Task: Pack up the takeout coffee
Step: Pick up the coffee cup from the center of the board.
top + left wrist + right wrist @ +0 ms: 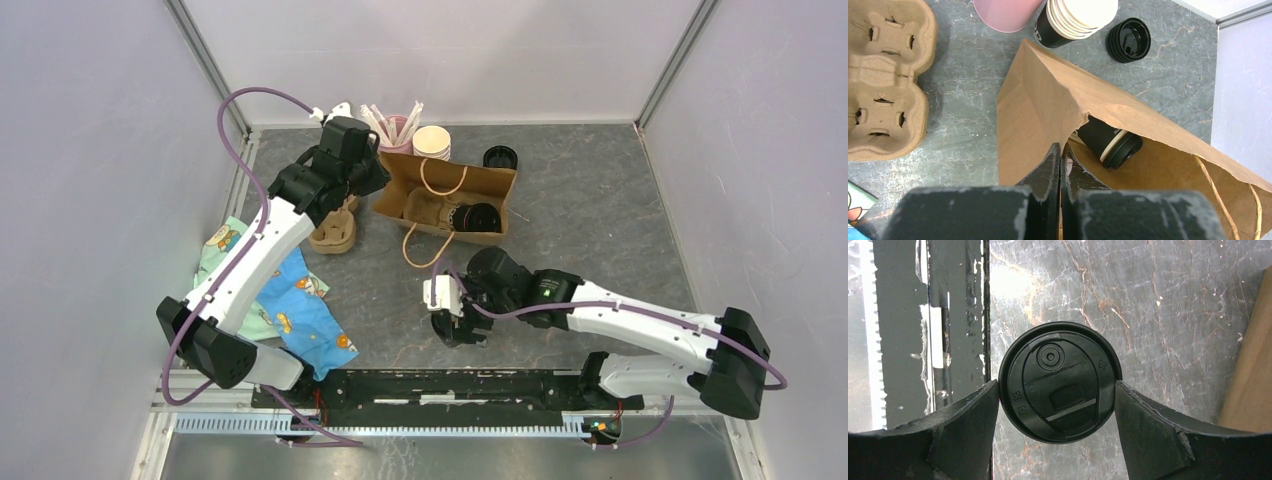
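Coffee (1060, 381): between the pads of the right claw, with the tabletop (1158, 315) beneath, near the brown bag (480, 182) but not touching it, and not yet packed. Straddling it from above with the right claw (1057, 388), both pads lying at the rim of the black lid (1068, 402). Whether they are pressing or merely brushing is impossible to tell.

Pinching, by the look of it, the torn mouth edge of the bag with the left claw (1060, 160), clenched tight. Holding the opening up over a second lidded cup (1109, 142) lying on its side inside.

Judging the handling: probably light, with a thin paper wall that is easy to crush. Expecting the smooth plastic lid to slip, or to pop off if squeezed hard or pulled upward.

Favouring a hold on the cup wall just beneath the lid's lip rather than on the lid alone. Advising gentle pressure and level carrying, to avoid spilling.
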